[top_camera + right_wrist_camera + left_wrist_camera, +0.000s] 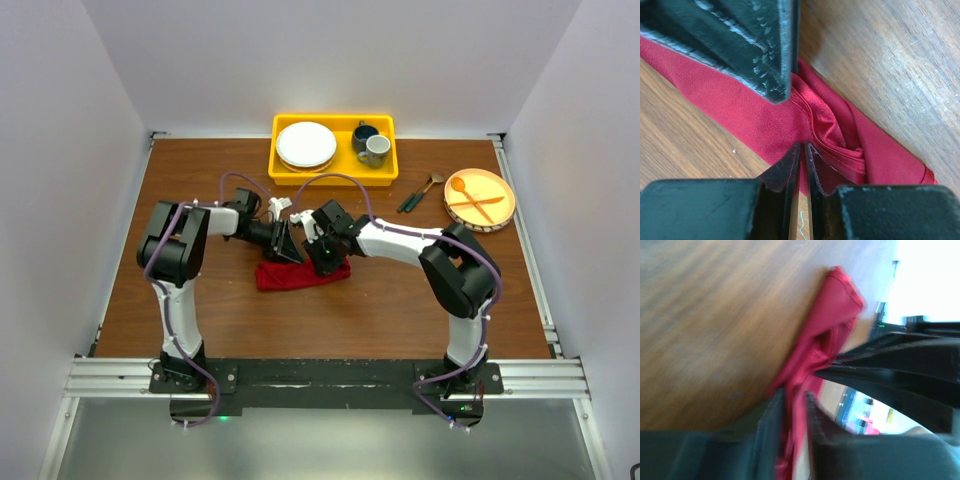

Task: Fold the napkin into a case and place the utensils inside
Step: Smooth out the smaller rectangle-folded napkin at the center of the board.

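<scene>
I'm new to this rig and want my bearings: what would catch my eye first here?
A bright red napkin, folded into a narrow strip, lies mid-table with the left gripper beside it and the right gripper pinching it. At the far edge sits a yellow tray of dishes; the utensils lie apart to its right.

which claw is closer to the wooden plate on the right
Right. The right claw is over the red napkin, left of the wooden plate; the left claw is beside it, farther left.
</scene>
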Controlling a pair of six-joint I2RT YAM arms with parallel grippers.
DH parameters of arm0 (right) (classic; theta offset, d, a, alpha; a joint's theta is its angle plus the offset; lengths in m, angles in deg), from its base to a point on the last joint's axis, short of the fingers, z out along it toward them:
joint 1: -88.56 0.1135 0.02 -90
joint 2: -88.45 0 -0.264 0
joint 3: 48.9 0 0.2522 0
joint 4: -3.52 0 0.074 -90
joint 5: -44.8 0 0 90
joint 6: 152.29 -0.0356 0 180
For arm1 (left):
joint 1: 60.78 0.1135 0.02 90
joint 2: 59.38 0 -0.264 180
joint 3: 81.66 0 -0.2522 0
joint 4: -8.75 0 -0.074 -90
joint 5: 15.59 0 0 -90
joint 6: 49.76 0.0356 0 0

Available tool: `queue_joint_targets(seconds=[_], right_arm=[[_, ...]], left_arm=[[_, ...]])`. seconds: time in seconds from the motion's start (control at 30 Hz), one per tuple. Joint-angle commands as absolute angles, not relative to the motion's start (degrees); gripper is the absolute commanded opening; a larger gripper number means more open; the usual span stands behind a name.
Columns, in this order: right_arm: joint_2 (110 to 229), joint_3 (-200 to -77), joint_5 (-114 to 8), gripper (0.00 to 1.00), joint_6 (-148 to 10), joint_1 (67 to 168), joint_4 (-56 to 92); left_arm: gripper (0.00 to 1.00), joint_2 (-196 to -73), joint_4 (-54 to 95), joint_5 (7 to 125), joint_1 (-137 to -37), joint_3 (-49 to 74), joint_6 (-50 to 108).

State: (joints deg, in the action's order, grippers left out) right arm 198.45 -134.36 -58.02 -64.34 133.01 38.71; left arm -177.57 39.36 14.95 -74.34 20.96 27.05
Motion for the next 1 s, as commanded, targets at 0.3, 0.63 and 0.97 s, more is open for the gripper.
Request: queue_joint_targets(seconds=[0.3,0.63,0.97], right_arm=[[201.2,-132.0,-57.4,0.12,-67.7,132.5,37.1],[200.8,-132.0,-57.6,0.13,-67.4,132.6,36.8],[198.4,-131.7,-58.9,0.19,-66.7,132.1,36.3]], left_arm=[[0.36,-156.6,33.8,16.6,-61.0,25.9,27.9],[0.0,-153.1,17.6,14.9,-69.8,41.2,14.3],[0.0,-167.3,16.6,21.1,-69.0,43.1,13.7]])
